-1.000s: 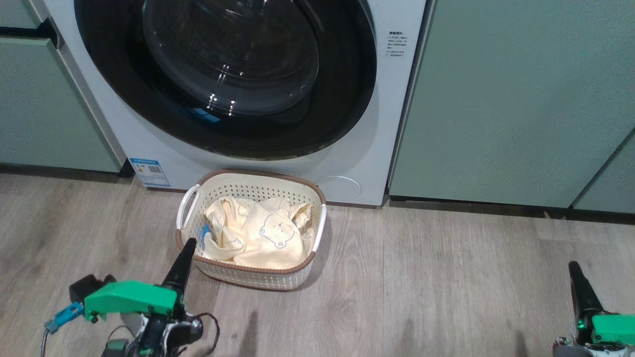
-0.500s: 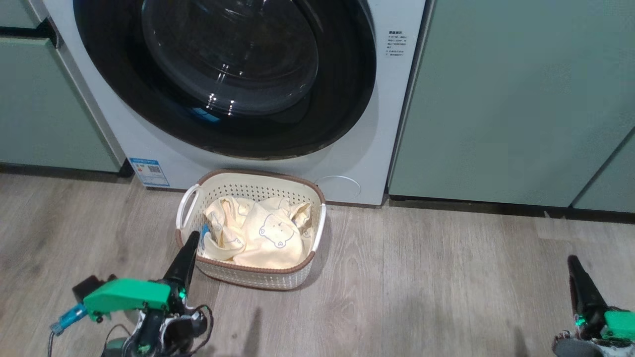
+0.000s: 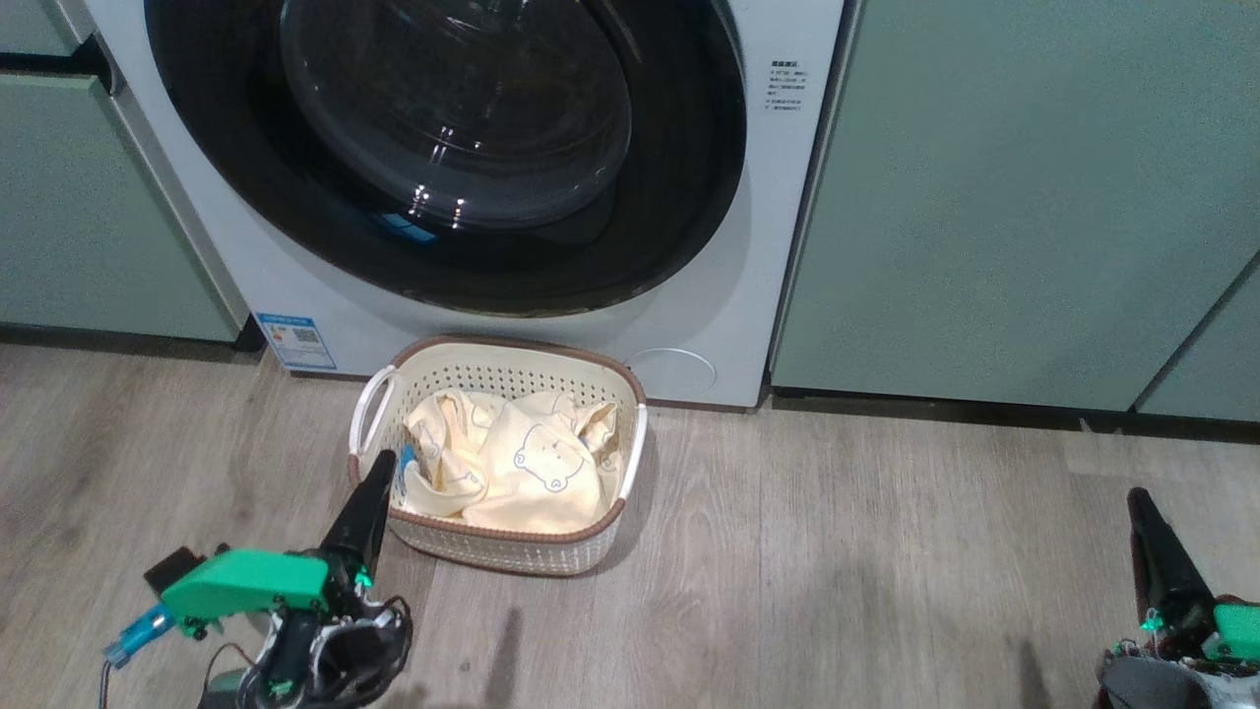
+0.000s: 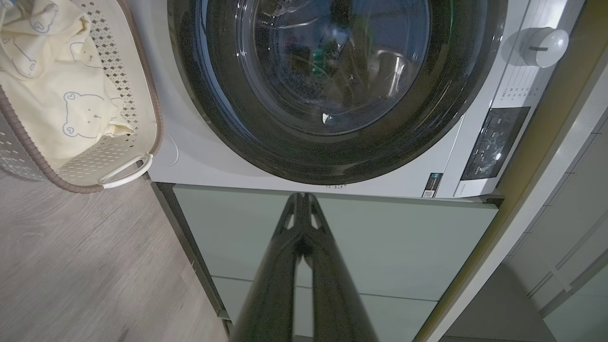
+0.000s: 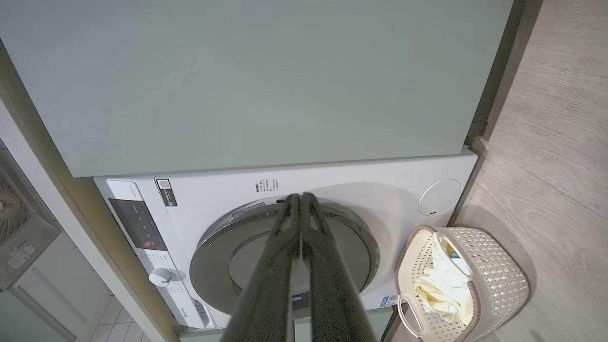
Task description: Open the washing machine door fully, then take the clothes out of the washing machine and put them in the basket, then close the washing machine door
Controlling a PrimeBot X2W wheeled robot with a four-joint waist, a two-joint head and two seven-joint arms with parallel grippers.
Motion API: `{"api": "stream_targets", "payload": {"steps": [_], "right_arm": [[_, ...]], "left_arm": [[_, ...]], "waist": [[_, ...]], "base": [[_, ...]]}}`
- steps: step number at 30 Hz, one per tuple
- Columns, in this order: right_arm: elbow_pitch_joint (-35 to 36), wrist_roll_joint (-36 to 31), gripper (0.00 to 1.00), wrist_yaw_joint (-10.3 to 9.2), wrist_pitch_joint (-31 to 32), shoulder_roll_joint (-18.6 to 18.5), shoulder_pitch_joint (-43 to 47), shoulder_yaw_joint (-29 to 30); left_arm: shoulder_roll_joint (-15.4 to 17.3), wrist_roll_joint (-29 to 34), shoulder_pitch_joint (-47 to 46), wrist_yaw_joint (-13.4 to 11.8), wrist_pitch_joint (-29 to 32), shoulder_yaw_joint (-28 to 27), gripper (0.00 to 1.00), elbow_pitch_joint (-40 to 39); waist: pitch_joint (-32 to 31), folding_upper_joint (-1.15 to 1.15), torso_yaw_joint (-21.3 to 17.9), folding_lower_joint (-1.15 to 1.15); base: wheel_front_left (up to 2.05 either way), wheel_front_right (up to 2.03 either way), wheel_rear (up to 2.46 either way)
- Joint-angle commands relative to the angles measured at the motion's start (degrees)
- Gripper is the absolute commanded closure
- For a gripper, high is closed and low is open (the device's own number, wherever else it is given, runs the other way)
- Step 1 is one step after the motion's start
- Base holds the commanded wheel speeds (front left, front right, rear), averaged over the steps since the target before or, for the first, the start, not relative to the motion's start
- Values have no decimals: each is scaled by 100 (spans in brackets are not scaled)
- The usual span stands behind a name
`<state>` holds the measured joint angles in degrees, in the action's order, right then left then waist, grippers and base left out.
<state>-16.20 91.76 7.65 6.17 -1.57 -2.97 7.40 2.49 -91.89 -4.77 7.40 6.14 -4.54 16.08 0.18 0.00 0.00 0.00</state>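
The washing machine door [image 3: 443, 148] sits shut, flush against the white washing machine [image 3: 778, 246], which stands between sage-green cabinets [image 3: 1004, 197]. Just below it, on the wooden floor [image 3: 837, 551], the cream basket [image 3: 512, 553] holds the pale-yellow clothes [image 3: 522, 463], with the bear drawing facing up. The left tool [image 3: 381, 457] has its fingers pinched together, empty, its tip by the basket's near left corner. The right tool [image 3: 1138, 494], well off to the right, is pinched together too and grips nothing.
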Motion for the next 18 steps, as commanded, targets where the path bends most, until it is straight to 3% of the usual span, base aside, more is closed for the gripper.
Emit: {"api": "stream_targets", "payload": {"steps": [1, 18], "right_arm": [[218, 41, 100, -16, 31, -131, -321, -89], [218, 41, 100, -16, 31, -131, -321, -89]], "left_arm": [[39, -27, -142, 9, 36, -199, 100, -204], [39, -27, -142, 9, 36, -199, 100, -204]], "waist": [[0, 0, 0, 0], [0, 0, 0, 0]], "base": [[0, 0, 0], [0, 0, 0]]}}
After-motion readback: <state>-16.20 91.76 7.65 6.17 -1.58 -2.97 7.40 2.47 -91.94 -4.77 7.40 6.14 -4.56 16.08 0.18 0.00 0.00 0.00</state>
